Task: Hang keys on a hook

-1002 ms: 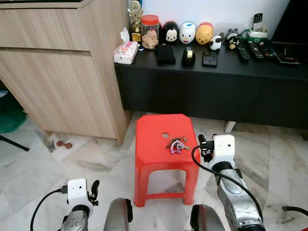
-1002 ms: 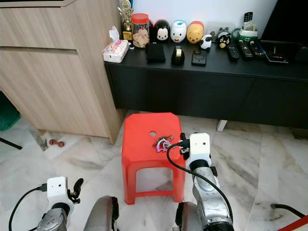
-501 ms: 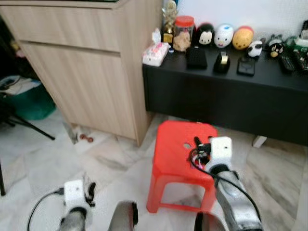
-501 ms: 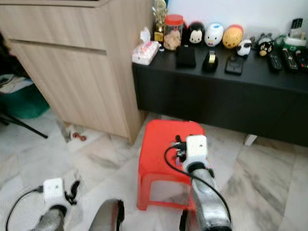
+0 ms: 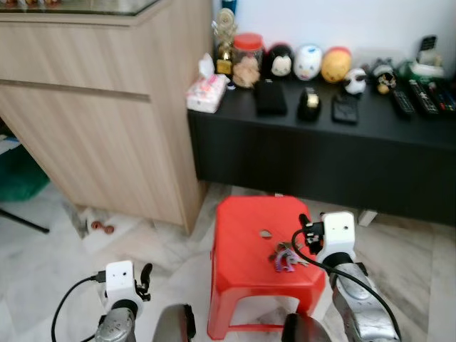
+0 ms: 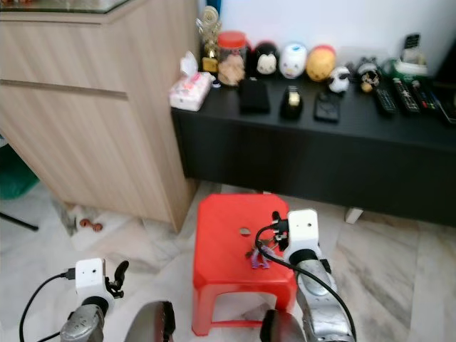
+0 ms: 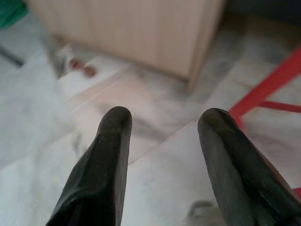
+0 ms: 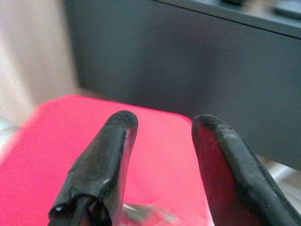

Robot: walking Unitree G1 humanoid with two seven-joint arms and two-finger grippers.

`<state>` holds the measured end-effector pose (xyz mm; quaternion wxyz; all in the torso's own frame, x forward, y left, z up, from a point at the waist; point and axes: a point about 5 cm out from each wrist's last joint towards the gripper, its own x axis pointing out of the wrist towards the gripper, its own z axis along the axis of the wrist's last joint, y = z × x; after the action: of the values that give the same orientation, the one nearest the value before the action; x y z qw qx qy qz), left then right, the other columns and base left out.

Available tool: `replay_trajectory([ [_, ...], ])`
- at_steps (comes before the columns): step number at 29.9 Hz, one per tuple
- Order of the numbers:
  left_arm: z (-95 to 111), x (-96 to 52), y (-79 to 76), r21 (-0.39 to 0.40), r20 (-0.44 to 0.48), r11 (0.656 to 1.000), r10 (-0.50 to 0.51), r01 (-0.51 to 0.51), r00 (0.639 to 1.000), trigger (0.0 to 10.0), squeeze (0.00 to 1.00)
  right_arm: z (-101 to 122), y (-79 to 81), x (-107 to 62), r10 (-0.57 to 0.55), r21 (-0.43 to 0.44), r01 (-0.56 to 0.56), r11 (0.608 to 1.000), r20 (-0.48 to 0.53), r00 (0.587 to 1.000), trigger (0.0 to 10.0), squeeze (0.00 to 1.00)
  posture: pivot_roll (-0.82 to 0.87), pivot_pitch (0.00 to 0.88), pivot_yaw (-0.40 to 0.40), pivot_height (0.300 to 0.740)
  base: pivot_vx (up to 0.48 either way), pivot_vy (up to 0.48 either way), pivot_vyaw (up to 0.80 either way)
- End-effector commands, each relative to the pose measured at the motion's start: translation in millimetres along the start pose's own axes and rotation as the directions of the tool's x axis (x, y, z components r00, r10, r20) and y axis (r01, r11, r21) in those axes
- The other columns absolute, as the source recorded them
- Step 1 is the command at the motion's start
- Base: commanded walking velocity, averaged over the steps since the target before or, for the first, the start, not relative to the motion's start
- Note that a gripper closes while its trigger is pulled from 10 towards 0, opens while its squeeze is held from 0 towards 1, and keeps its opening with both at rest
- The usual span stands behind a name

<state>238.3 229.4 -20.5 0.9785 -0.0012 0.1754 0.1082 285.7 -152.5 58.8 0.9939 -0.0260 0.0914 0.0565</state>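
Keys [image 5: 285, 256]: on red stool [image 5: 242, 235], near its right edge.
Right gripper [image 5: 305, 229]: fingers parted, empty, just beside keys.
Left gripper [image 7: 162, 125]: fingers apart, empty, high over floor.

Even, bright indoor light, slight motion blur across both eye views, wrist views soft-focused beyond the fingers.

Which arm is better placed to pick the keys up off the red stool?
The right. Its pincer is open and sits at the red plastic stool, right beside the bunch of metal keys. The left pincer, also open, hangs high over the marble floor, well clear of the stool.
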Motion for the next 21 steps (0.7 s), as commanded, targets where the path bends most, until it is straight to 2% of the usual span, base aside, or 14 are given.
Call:
replay_trajectory([
  [1,-9,-5.0,4.3,-0.007,-0.037,1.000,0.010,-0.010,0.999,10.0,0.00,1,2.8,-1.1,0.019,0.003,-0.019,1.000,0.001,1.000,10.0,0.00,0.11,0.095,-0.003,0.584,0.000,0.000,0.49],
  [3,-10,-5.3,4.2,-0.007,-0.040,1.000,0.009,-0.010,0.999,10.0,0.00,1,2.7,-1.3,0.022,-0.004,-0.022,1.000,0.003,1.000,10.0,0.00,0.11,0.095,-0.003,0.584,0.000,0.000,0.49],
  [21,-14,-7.0,1.8,-0.007,-0.060,1.000,-0.017,0.017,0.998,10.0,0.00,-10,-1.4,-7.5,0.033,-0.006,-0.034,0.999,-0.041,0.999,10.0,0.00,0.11,0.095,-0.002,0.584,0.000,0.000,0.00],
])
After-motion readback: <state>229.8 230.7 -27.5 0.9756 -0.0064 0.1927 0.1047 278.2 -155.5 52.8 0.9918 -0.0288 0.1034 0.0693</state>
